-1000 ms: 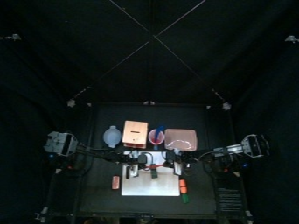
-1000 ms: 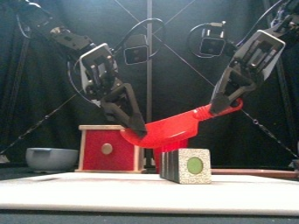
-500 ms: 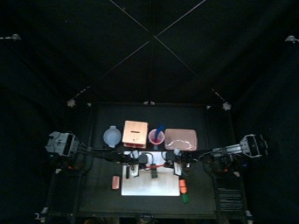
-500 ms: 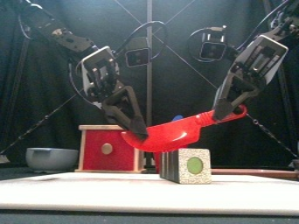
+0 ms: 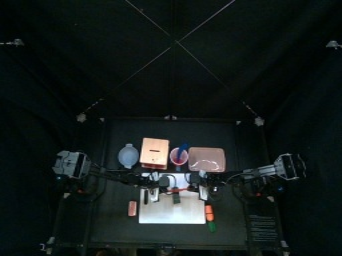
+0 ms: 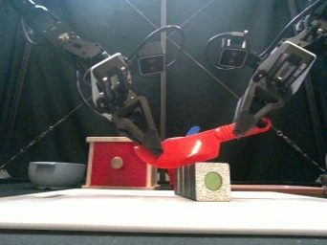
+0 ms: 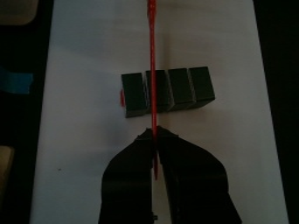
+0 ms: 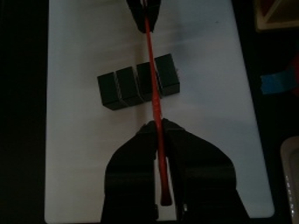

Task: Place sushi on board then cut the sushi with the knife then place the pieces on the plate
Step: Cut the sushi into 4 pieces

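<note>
Cannot see rear blocks of the sushi roll (image 6: 205, 181) from the front — only its end face. Cannot identify the small toy (image 5: 132, 207) beside the white board (image 5: 158, 214) from above.

Dim black booth; the white board (image 5: 171, 214) glares brightly.

- Black curtains (image 5: 171, 60) close off my booth at the back and along both sides, and they fill the whole upper half of the view from above.
- Seen level from the front, the back curtain hangs in faint upright folds.
- My worktop (image 5: 114, 228) is small, black and flat.
- Light falls brightest on the worktop's middle; the curtains around it are almost lightless.
</note>
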{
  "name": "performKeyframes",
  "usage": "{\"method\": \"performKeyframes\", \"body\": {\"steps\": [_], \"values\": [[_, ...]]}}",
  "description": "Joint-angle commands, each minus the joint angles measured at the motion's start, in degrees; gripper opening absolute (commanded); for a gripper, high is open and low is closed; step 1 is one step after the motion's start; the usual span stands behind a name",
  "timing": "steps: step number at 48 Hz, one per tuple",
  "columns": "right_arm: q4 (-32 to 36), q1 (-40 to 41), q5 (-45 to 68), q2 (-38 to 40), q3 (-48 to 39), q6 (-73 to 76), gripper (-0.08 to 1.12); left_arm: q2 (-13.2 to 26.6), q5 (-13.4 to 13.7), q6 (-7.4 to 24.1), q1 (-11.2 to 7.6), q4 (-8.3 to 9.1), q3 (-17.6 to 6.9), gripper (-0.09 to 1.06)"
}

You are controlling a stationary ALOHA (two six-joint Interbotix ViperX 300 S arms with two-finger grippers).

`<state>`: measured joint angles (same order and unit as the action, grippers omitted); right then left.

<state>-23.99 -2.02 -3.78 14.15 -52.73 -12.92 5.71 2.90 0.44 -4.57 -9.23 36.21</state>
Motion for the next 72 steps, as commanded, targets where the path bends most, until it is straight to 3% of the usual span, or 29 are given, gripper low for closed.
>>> {"method": "performKeyframes", "body": {"steps": [1, 18, 72], "values": [[0.18, 0.35, 0.18, 0.79, 0.62, 0.00, 0.37, -0.70, -0.18, 0.00, 0.18, 0.18, -1.32, 0.41], [0.62, 0.88, 0.18, 1.32, 0.97, 0.00, 0.37, -0.97, -0.18, 0.09, 0.18, 0.97, -1.32, 0.41], [-0.88, 1.14, 0.00, -0.62, -1.76, 0.18, 0.36, 1.14, -0.18, -0.09, 0.53, 0.97, -1.05, 0.41]]}}
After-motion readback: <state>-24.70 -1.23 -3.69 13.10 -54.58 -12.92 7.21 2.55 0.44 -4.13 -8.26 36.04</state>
